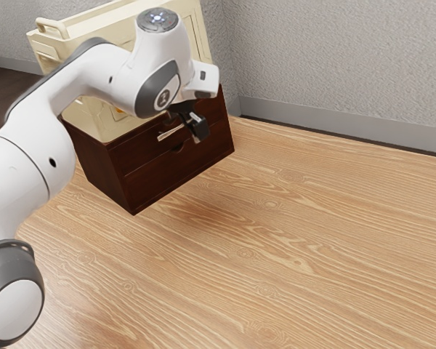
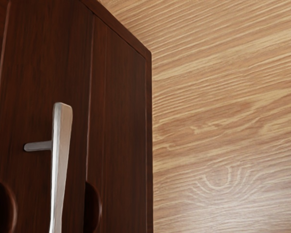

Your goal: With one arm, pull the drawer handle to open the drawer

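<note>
One slim silver metal drawer handle [image 1: 173, 133] crosses the front of the dark-brown wooden cabinet [image 1: 160, 173]; the black gripper [image 1: 197, 129] is by its far end, toward the exterior view's right; open or closed, I cannot tell; a boxy cream case [image 1: 94, 120] rises above; the white arm [image 1: 36, 153] bears a mark too small to read.

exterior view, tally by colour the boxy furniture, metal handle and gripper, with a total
dark brown: 1, drawer unit
cream: 1, boxy piece
silver: 1, metal handle
black: 1, gripper
total: 4
</note>
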